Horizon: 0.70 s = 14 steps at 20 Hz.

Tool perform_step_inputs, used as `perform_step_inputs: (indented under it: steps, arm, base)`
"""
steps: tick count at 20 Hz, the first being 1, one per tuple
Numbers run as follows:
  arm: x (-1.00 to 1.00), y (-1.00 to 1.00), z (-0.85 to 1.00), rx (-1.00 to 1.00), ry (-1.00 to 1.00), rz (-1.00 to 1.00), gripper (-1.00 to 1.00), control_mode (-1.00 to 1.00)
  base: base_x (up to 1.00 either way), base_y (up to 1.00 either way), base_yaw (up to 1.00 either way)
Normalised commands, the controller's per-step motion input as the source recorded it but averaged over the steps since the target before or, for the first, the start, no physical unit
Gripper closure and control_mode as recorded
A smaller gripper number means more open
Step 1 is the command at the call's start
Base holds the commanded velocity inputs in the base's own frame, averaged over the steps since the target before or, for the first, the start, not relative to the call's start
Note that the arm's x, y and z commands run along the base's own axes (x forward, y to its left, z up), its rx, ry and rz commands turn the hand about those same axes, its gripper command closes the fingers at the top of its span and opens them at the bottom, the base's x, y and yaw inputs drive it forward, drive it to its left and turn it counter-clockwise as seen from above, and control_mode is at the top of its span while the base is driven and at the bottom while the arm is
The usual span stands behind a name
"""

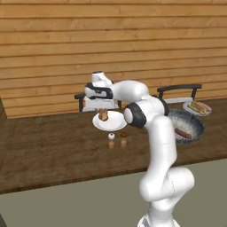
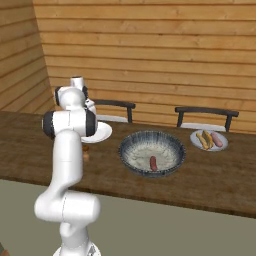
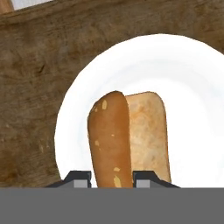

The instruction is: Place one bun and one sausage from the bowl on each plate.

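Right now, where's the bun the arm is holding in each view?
Left base view: bun hangs from the jaws, left of centre, over the near white plate.
Right base view: can't make it out; the arm covers that spot by the same plate.
Hand view: bun centre, upright between the fingertips.
Shared landmark: that white plate.

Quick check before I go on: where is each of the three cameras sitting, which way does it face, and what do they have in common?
Left base view: behind the arm to its left, facing the wooden wall; the arm rises at lower right, gripper holding a bun over the near plate.
Right base view: behind the arm to its right, facing the same wall; the arm rises at lower left.
Hand view: on the hand, looking along the fingers at the bun and plate.
Both base views share the bowl and far plate.
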Motion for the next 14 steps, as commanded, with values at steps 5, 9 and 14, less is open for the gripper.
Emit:
perform_step_inputs:
  steps: [5,9,14]
  arm:
    - [0.00,0.00,-0.15,0.00,-0.04,0.00,1.00,-1.00]
    - [-0.03,0.00,-0.11,0.00,-0.03,0.00,-1.00,-1.00]
    - [-0.09,0.00,-0.02,0.00,-0.05,-0.01,-1.00,-1.00]
  base:
    - [0.00,0.00,0.00]
    - [0.00,0.00,0.00]
    - [0.00,0.00,0.00]
